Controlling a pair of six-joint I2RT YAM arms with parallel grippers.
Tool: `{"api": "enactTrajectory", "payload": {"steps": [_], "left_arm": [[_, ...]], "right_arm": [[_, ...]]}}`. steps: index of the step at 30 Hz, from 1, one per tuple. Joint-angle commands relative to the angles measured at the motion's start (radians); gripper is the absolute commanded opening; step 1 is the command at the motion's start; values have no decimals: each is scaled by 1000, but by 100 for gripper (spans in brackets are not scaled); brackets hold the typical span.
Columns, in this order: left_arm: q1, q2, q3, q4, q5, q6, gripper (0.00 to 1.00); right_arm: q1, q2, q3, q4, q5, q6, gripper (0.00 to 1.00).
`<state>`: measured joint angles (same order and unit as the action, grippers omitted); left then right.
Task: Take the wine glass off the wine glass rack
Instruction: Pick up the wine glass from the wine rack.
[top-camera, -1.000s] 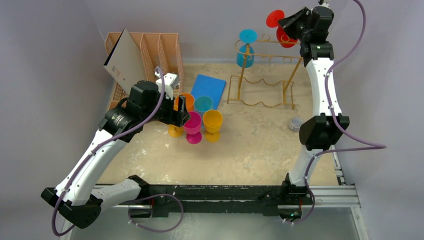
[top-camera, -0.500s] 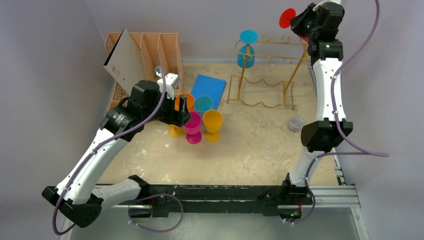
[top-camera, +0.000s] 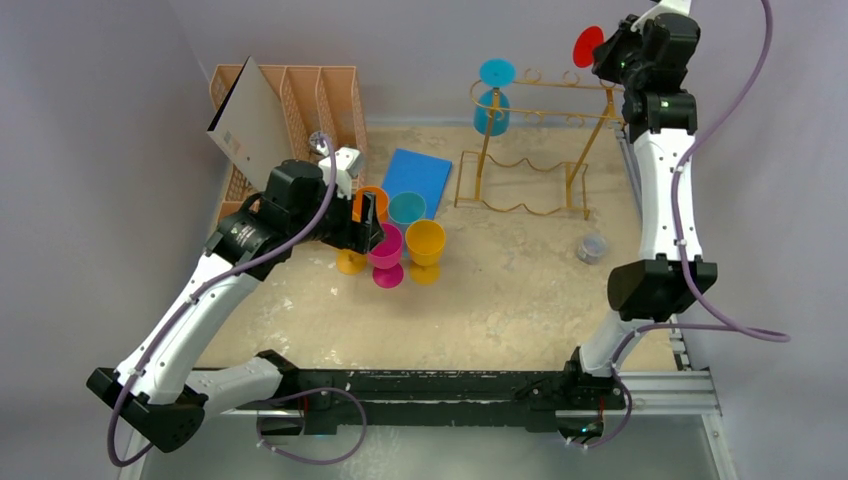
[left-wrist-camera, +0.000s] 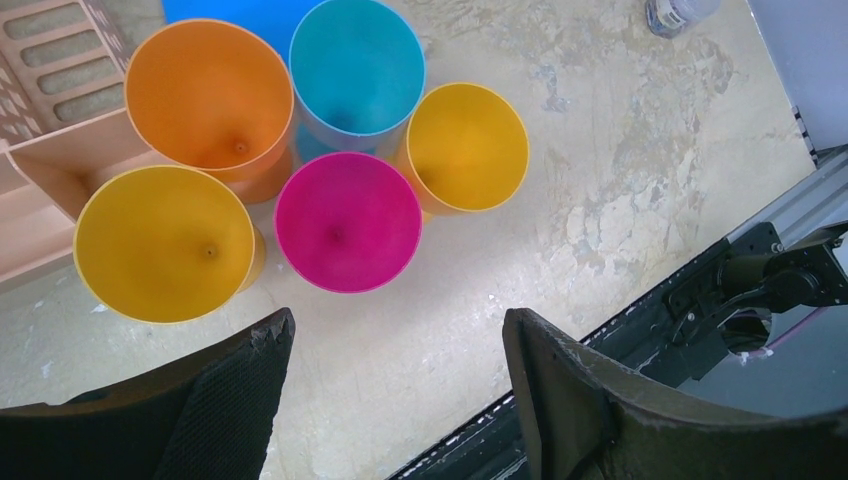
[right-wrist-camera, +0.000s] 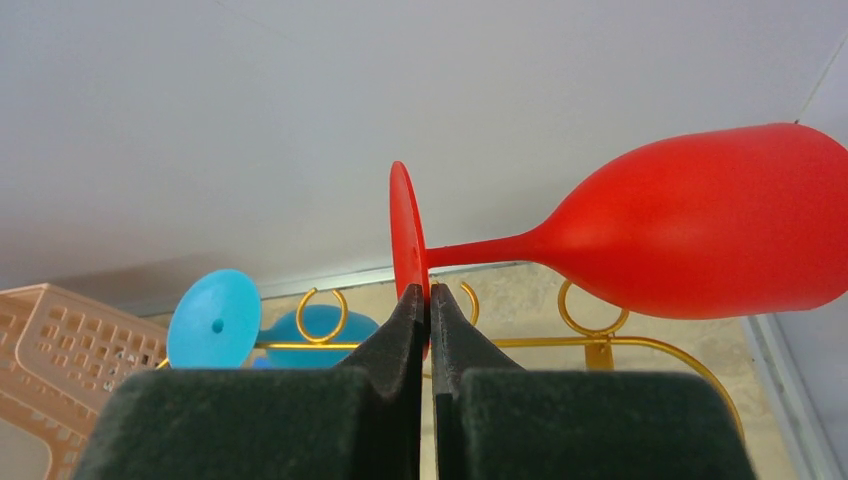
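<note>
Red wine glass (right-wrist-camera: 700, 235) looks clear of the rails, pinched by its foot.
It lies sideways above the right end of the wine glass rack (top-camera: 550, 86), stem level and bowl pointing away from the rack. The right gripper (right-wrist-camera: 428, 300) is clamped on the foot's rim, while the left gripper (left-wrist-camera: 395, 325) hangs well left of the rack, spread and empty.

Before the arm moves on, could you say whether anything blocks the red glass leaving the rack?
Nothing visible does: the right gripper is shut on the foot of the red glass, held clear of the rack.
</note>
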<state>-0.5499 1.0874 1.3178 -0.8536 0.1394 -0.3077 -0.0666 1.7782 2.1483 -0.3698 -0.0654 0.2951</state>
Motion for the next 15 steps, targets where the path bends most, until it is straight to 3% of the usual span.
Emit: {"api": "enactTrajectory", "payload": {"steps": [1,15], "left_arm": [[7,5,-3,34,23,-19,75],[7,2,-1,39,30,-23,75]], "right_arm": [[-2,-81,-29,15,19,-54,0],[-2,-284,-213,-14,-51,-31,0]]}}
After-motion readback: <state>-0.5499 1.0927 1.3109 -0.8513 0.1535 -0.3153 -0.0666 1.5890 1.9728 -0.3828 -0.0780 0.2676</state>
